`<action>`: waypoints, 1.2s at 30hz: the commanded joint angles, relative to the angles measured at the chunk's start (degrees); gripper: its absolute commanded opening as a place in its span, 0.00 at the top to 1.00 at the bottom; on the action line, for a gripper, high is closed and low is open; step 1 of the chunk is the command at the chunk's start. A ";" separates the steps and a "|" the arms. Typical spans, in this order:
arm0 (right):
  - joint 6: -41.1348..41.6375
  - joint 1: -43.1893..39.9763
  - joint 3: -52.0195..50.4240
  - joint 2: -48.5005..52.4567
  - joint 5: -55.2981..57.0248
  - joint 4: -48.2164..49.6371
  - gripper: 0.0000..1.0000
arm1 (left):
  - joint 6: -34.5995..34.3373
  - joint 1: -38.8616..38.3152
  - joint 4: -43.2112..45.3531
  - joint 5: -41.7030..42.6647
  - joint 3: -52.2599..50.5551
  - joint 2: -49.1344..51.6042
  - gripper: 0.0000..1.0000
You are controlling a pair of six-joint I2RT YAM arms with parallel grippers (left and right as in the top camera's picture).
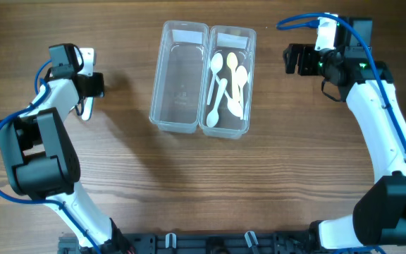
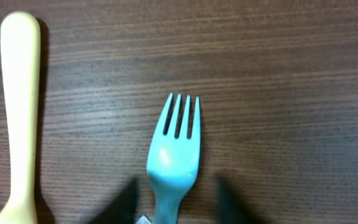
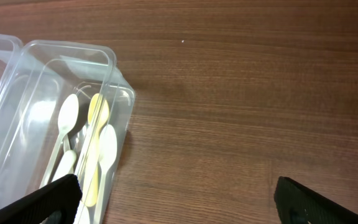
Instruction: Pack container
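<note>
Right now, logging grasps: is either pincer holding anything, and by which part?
Nothing held: left pincer straddles the fork's handle with gaps; right pincer is open, empty.

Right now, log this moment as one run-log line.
step: fork pickup | left jaws: open astride teal fork | right jaws: open, empty, beside spoon container | other container: empty

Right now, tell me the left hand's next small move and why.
Probably close the left hand on the blue fork, at its handle. It lies flat on the wooden table between the fingers, which stand clear of the handle on both sides, so nothing is gripped yet.
</note>
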 commanded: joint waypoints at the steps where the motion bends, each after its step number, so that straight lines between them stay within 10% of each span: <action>1: -0.68 0.02 0.11 -0.66 0.52 0.24 0.00 | 0.09 -0.07 0.61 0.22 0.17 -1.81 0.00; 17: -0.66 0.02 0.11 -0.66 0.50 0.35 0.00 | -5.99 -0.09 2.99 0.72 0.15 2.80 0.00; 23: -0.63 0.02 0.11 -0.66 0.52 0.37 0.00 | -5.97 -0.33 1.64 0.72 0.15 3.04 0.57; 36: -0.63 0.02 0.11 -0.66 0.52 0.35 0.00 | -6.16 -0.33 1.79 0.70 0.17 0.28 0.92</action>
